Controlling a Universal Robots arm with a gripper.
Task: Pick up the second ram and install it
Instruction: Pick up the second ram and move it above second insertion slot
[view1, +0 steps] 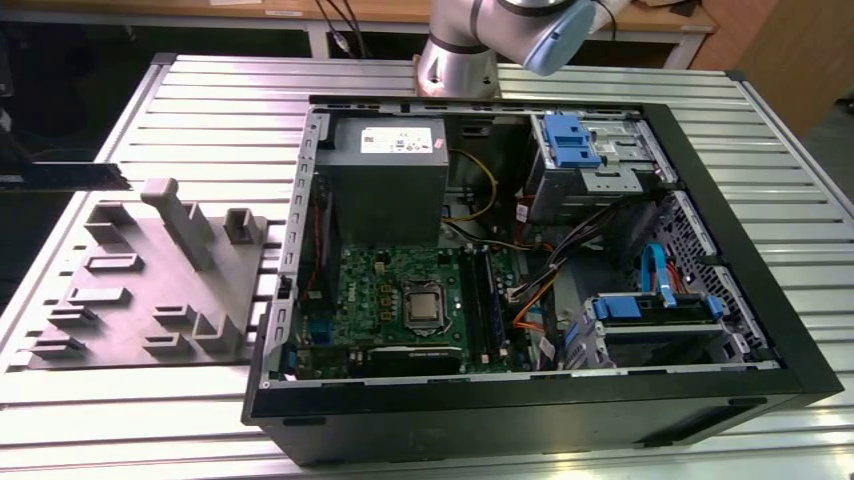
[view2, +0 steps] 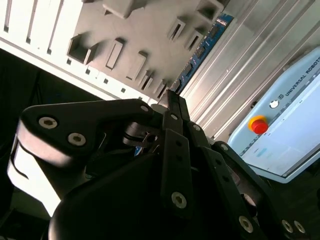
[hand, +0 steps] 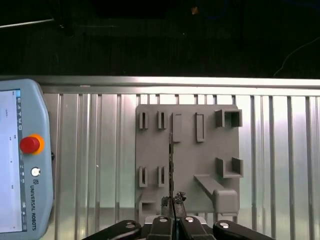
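The gripper (hand: 173, 202) has its black fingers pressed together around the middle of the second ram (hand: 171, 160). In the first wrist view the stick shows edge-on, a thin dark line reaching out from the fingertips across the grey fixture tray (hand: 192, 125). In the second wrist view its blue-green face with dark chips runs away from the fingertips. The stick does not touch the tray.

The tray carries raised slots, square pockets and a ramp-like block. It lies on the slatted metal table (hand: 280, 165), with a teach pendant (hand: 20, 200) bearing a red button lying nearby.

In the exterior view the open computer case (view1: 534, 410) lies on its side on the table, with the tray just beside it on the exterior view's left. Inside the case, nearest, sits the green motherboard (view1: 387, 290) with its processor socket (view1: 424, 305). Beyond that is the grey power supply (view1: 387, 165). Two drive cages with blue latches sit on the exterior view's right, one near (view1: 654, 320) and one far (view1: 587, 150), with orange, yellow and black cables (view1: 534, 270) between them and the board. Behind the case stands the arm's base (view1: 461, 60).
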